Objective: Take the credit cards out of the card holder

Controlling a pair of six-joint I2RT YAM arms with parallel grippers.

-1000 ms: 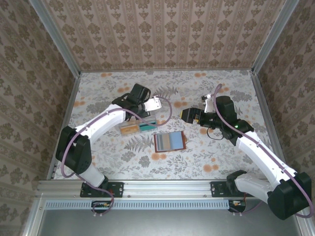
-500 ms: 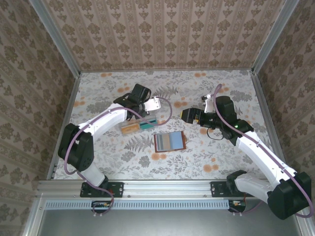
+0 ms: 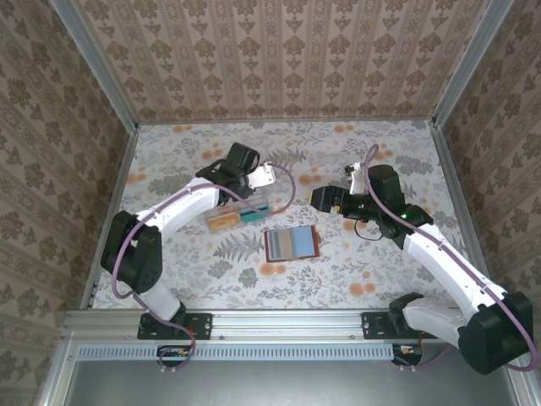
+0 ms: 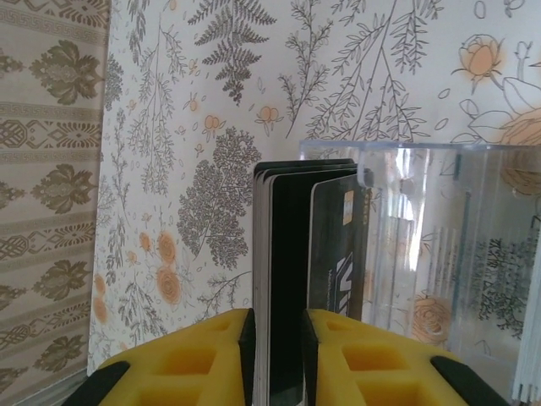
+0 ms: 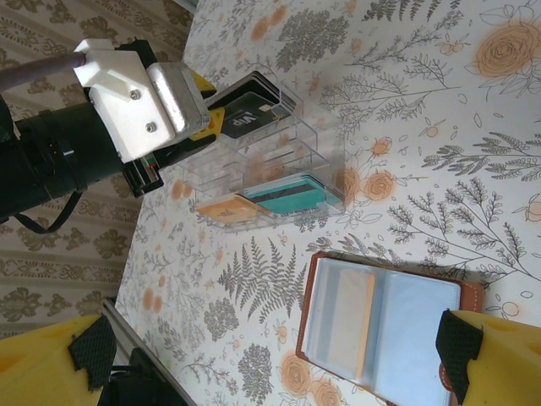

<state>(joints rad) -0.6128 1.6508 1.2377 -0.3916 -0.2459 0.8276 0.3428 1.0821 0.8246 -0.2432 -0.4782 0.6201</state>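
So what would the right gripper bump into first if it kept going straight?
Most likely the open card holder, lying just ahead between the open fingers of the right gripper. If it passed above that, the clear card rack comes next; height is hard to judge.

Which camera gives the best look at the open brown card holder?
The right wrist view: the card holder lies open and close up, so its blue-grey pockets and an orange card edge in one of them are clear. The top view shows the whole card holder, but small.
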